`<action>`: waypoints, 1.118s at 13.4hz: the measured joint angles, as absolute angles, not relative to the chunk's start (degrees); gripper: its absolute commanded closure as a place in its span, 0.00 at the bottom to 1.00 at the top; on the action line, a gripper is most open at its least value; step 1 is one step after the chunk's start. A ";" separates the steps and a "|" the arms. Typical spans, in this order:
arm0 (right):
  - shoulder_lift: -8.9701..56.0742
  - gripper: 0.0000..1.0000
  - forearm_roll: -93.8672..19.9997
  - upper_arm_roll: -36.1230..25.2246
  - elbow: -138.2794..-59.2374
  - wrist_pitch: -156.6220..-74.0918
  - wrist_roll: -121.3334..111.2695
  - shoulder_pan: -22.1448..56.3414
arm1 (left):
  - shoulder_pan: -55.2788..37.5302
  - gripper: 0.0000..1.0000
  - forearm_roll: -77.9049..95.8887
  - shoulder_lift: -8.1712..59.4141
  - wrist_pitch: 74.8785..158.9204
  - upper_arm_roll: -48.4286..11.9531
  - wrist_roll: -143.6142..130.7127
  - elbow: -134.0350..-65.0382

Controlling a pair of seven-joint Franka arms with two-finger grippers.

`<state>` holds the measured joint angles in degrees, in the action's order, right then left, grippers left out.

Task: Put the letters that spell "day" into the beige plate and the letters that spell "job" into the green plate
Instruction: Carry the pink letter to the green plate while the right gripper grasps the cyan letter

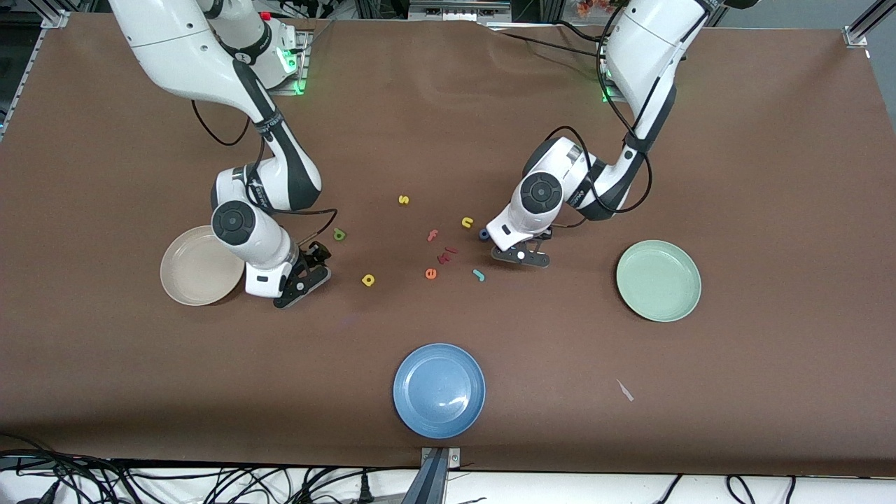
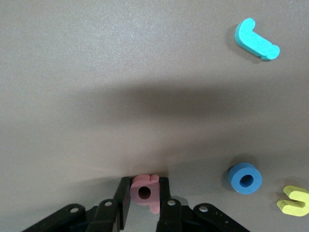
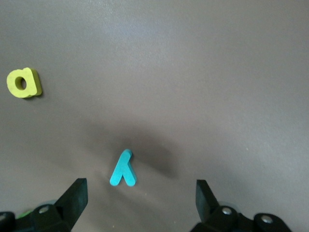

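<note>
The round cream-beige shallow plate (image 1: 190, 269) lay toward the right arm's end of the brown table (image 1: 770, 175), the round pale mint-green shallow plate (image 1: 659, 280) toward the left arm's end. The right gripper (image 3: 140, 198) hung low beside the beige plate, its fingers spread wide, with the small teal foam "y" (image 3: 123, 169) on the table between them. The left gripper (image 2: 145, 203) had its fingers pressed against both sides of the small pink foam "b" (image 2: 146, 192), low at the table.

Bare cloth btwn letter cluster (image 1: 448, 255) & green plate (image 1: 659, 280); blue plate (image 1: 439, 390) sits nearer cam, well apart.
</note>
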<state>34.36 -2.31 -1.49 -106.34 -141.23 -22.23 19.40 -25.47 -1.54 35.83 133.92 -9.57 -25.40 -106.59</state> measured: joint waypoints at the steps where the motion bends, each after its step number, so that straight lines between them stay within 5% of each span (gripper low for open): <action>1: 34.75 0.08 -2.31 -1.36 -105.91 -141.23 -22.44 19.41 | -25.46 1.00 -1.54 35.74 133.19 -9.52 -25.41 -106.32; 7: 36.20 0.29 -2.31 -0.96 -105.51 -141.29 -22.80 19.62 | -19.87 1.00 -2.29 29.55 120.45 -8.27 -16.49 -103.87; 15: 36.58 0.61 -2.31 -0.82 -105.27 -141.34 -23.14 19.64 | -0.47 1.00 -7.46 29.77 119.70 -8.05 14.01 -104.02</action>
